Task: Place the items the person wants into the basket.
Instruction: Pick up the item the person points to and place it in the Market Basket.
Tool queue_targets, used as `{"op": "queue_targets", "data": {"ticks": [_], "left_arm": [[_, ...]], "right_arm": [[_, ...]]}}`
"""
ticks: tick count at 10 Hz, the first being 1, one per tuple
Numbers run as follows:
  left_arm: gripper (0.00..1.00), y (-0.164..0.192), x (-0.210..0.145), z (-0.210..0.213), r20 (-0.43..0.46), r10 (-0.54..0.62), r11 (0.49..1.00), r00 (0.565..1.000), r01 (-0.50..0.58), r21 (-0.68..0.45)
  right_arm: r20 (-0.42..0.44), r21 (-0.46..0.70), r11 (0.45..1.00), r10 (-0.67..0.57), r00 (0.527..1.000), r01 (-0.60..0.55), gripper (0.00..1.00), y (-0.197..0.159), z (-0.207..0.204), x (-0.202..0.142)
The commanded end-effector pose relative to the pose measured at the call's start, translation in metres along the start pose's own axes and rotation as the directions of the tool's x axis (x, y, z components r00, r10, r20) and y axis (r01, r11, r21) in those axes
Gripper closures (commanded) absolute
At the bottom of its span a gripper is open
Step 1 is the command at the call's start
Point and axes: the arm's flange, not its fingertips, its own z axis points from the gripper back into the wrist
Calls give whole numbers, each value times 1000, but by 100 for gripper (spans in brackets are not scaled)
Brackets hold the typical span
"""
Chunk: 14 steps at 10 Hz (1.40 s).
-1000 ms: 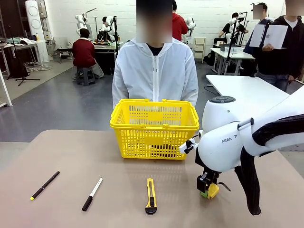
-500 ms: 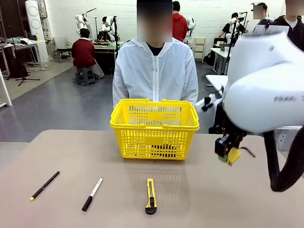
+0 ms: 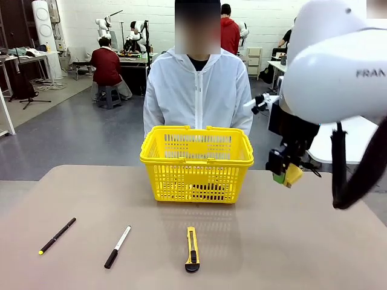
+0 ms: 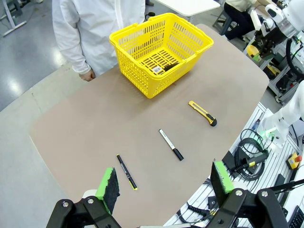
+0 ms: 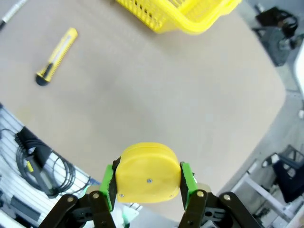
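Nearest to me, my left gripper [image 4: 164,180] hangs high over the bench [image 4: 95,123], jaws wide apart and empty, so I expect no trouble from it. On the bench the utility knife [image 3: 191,249] lies near the front edge, with the marker [image 3: 117,246] and the pen [image 3: 57,235] to its left. A careless pick there could take the wrong tool. Further out, my right gripper [image 3: 284,172] is clamped on the tape measure [image 3: 292,175], in the air just beside the right end of the basket [image 3: 196,160], not over it. The pads press on its rounded rim, so I fear a quick move lets it slip. An early release would drop it outside the basket. The person [image 3: 196,90] stands close behind the basket, so I must not overreach.
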Motion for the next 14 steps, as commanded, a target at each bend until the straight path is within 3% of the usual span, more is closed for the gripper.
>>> {"op": "queue_targets", "data": {"ticks": [1, 4, 8, 10, 14], "left_arm": [[0, 1, -2, 0, 8, -11, 1000, 1000, 11, -2], [0, 1, -2, 0, 8, -11, 1000, 1000, 11, -2], [0, 1, -2, 0, 8, -11, 1000, 1000, 11, -2], [0, 1, -2, 0, 8, -11, 1000, 1000, 11, -2], [0, 1, -2, 0, 8, -11, 1000, 1000, 11, -2]], "right_arm": [[16, 25, 999, 48, 999, -48, 90, -14, 22, 49], [67, 11, 980, 198, 978, -199, 90, -21, 31, 148], [85, -2, 909, 416, 906, -417, 90, -18, -29, 259], [103, 7, 871, 488, 867, -491, 90, -11, -62, 285], [83, 118, 864, 483, 872, -490, 90, -34, -123, 306]]}}
